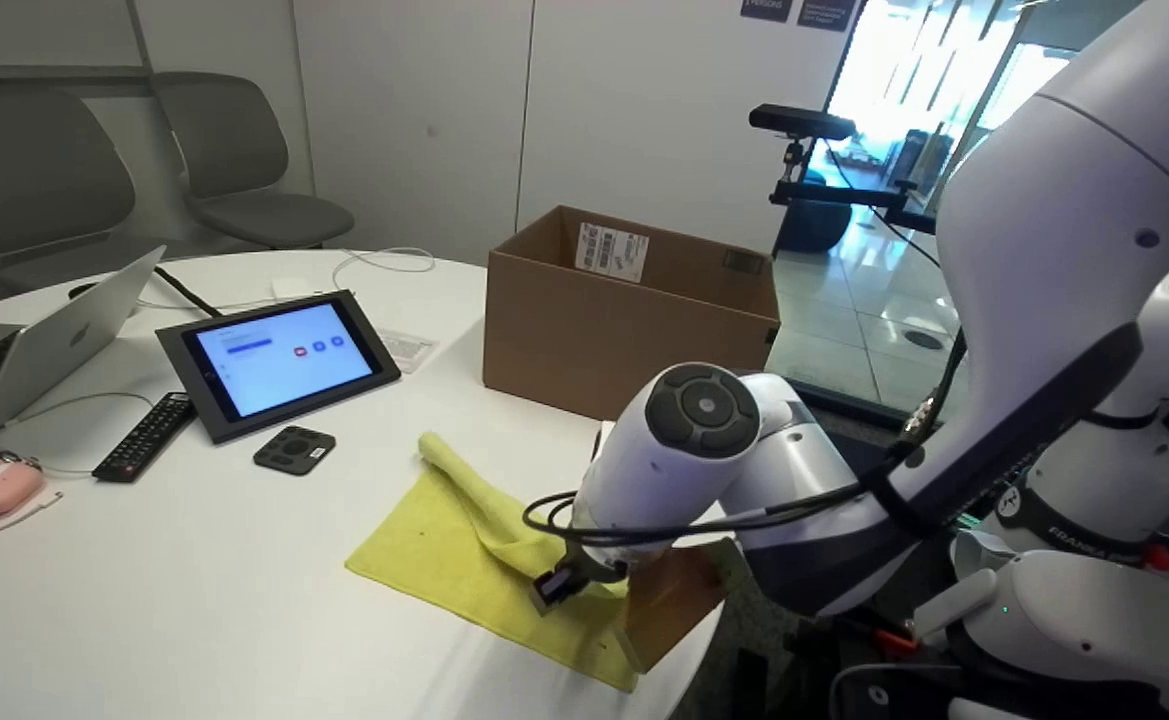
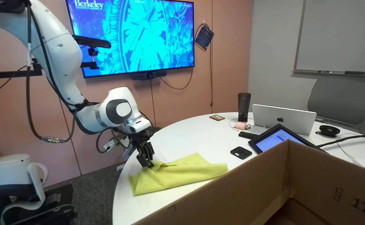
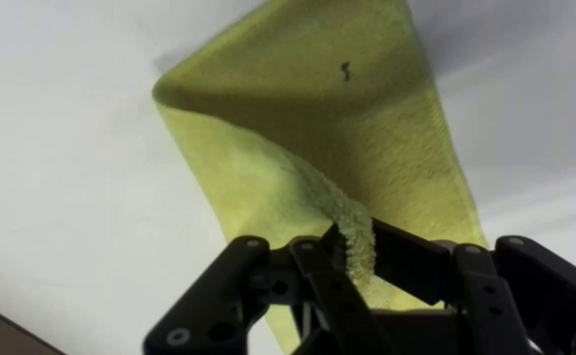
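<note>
Yellow cloth (image 1: 434, 545) on the round white table (image 1: 204, 610), near its rim, pinched at a raised fold in the gripper (image 3: 359, 246). Beneath and mostly ahead of the pinch in the wrist view, slanting lengthwise up and left, with the fold running the same way. Limp-looking, fuzzy, rumpled, with a small dark mark (image 3: 346, 71).

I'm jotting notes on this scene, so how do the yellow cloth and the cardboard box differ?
Colour: the cloth is yellow, the box brown. Pose: the cloth lies low and partly folded over, while the box stands upright with its top open. State: the cloth is pinched in the gripper; the box is apart from the gripper. Both rest on the white table.
</note>
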You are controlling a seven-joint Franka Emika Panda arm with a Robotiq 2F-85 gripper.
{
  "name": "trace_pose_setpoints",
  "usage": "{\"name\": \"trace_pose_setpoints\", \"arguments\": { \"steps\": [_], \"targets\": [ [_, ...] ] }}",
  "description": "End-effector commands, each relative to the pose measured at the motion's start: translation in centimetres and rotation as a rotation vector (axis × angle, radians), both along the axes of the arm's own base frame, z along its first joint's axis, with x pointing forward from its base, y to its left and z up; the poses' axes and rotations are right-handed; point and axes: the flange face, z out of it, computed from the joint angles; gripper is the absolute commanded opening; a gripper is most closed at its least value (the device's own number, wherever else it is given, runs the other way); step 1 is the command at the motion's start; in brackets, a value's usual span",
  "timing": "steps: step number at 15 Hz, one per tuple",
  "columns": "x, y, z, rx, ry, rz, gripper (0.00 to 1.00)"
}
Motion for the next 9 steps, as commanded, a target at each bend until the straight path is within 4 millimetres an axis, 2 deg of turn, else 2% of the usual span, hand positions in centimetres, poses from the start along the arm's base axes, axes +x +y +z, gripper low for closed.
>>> {"name": "trace_pose_setpoints", "arguments": {
  "steps": [1, 3, 6, 7, 8, 9],
  "targets": [
    [0.3, 3.4, -2.4, -0.025, 0.059, 0.101, 0.03],
    [-0.2, 4.7, -3.8, -0.033, 0.098, 0.15, 0.03],
    [-0.3, 5.2, -4.8, -0.038, 0.132, 0.2, 0.05],
    [-0.3, 5.2, -4.6, -0.034, 0.139, 0.223, 0.14],
    [-0.3, 5.3, -4.2, -0.033, 0.138, 0.239, 0.31],
    [-0.2, 5.4, -3.7, -0.028, 0.135, 0.257, 0.35]
  ]
}}
